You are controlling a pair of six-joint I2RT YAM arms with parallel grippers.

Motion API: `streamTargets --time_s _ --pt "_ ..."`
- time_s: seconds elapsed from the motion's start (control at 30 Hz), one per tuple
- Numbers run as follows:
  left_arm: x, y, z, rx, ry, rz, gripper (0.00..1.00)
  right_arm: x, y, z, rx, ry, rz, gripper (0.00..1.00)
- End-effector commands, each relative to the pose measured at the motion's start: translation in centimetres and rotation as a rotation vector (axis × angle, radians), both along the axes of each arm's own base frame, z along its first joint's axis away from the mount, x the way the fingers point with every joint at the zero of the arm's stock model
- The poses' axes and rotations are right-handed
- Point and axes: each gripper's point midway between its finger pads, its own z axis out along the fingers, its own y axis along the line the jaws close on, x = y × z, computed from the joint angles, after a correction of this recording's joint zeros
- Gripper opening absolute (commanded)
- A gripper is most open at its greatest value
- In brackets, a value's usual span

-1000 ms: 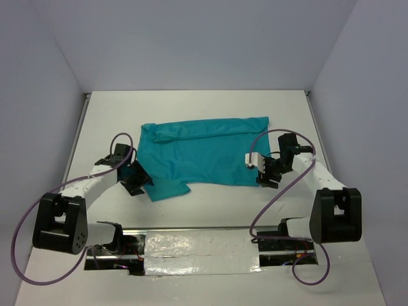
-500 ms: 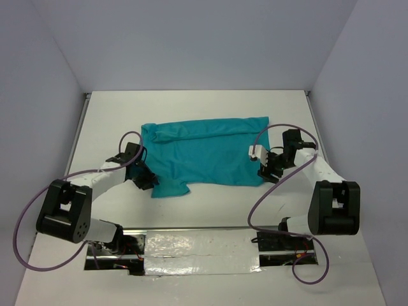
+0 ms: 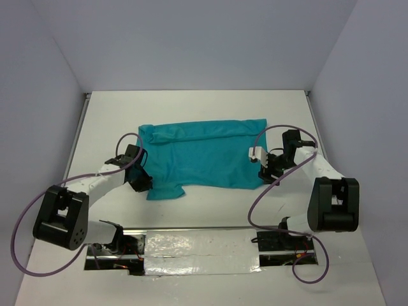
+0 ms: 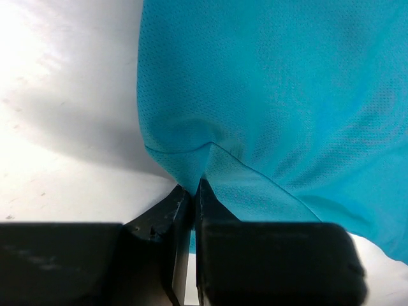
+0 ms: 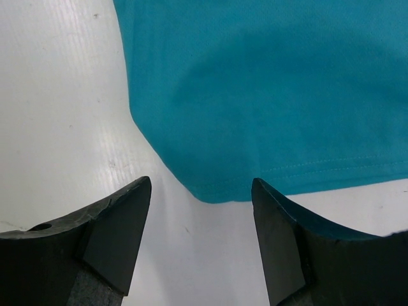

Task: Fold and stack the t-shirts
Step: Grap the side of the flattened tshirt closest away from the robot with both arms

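A plain teal t-shirt (image 3: 204, 153) lies spread flat across the middle of the white table, with a sleeve flap poking toward the near left. My left gripper (image 3: 141, 180) sits at the shirt's left edge, by that sleeve. In the left wrist view its gripper (image 4: 193, 189) is shut on a pinched fold of the t-shirt (image 4: 274, 95). My right gripper (image 3: 265, 172) is at the shirt's near right corner. In the right wrist view the right gripper (image 5: 199, 185) stands open, its fingers either side of the hemmed corner of the t-shirt (image 5: 268, 83), apart from the cloth.
A shiny taped strip (image 3: 204, 245) runs along the near edge between the arm bases. Purple cables (image 3: 268, 197) loop from both arms. Grey walls close in the table on the left, right and back.
The left gripper has closed on the shirt's left edge and the sleeve flap has shifted a little. The right gripper has edged toward the shirt's near right corner, still open.
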Motion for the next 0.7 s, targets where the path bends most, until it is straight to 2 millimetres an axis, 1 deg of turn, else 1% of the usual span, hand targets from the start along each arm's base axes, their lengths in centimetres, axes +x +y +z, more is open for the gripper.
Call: streamTargets --time_s 0.0,0.03,0.13,0.23,0.3,0.47,0.5,0.53,0.6,0.63,0.67 --pt "-1.1 0.8 0.3 0.042 0.022 -0.01 0.18 -0.5 -0.6 -0.3 -0.044 -0.02 0.037 0.72" --pt "-1.0 0.8 0.4 0.038 0.02 -0.011 0.18 -0.2 -0.8 -0.5 -0.058 -0.036 0.041 0.72" --pt "-0.8 0.5 0.9 0.024 0.011 -0.015 0.18 -0.3 -0.8 -0.7 -0.063 -0.014 0.052 0.72" --pt "-0.4 0.3 1.5 0.014 -0.006 -0.015 0.18 -1.1 -0.4 -0.7 -0.054 0.01 0.082 0.72" --pt "-0.3 0.2 1.6 0.013 -0.007 -0.016 0.18 -1.6 -0.3 -1.4 -0.07 0.016 0.101 0.71" --pt "-0.4 0.2 1.6 0.01 -0.005 -0.017 0.18 -1.4 0.1 -2.2 -0.068 0.015 0.094 0.69" --pt "-0.4 0.2 1.6 0.01 -0.003 -0.019 0.18 -1.6 0.7 -2.6 -0.072 0.028 0.12 0.69" --pt "-0.4 0.2 1.6 0.01 -0.003 -0.019 0.18 -1.3 1.1 -2.8 -0.077 0.021 0.125 0.69" --pt "-0.4 0.1 1.7 0.004 -0.007 -0.021 0.18 -1.1 1.0 -3.4 -0.095 0.031 0.119 0.69" --pt "-0.4 0.1 1.6 0.003 -0.005 -0.02 0.18 -0.6 1.2 -3.4 -0.097 0.02 0.111 0.68" --pt "-0.4 0.0 1.7 0.001 -0.006 -0.02 0.18 -0.4 1.2 -3.6 -0.102 0.03 0.107 0.68"
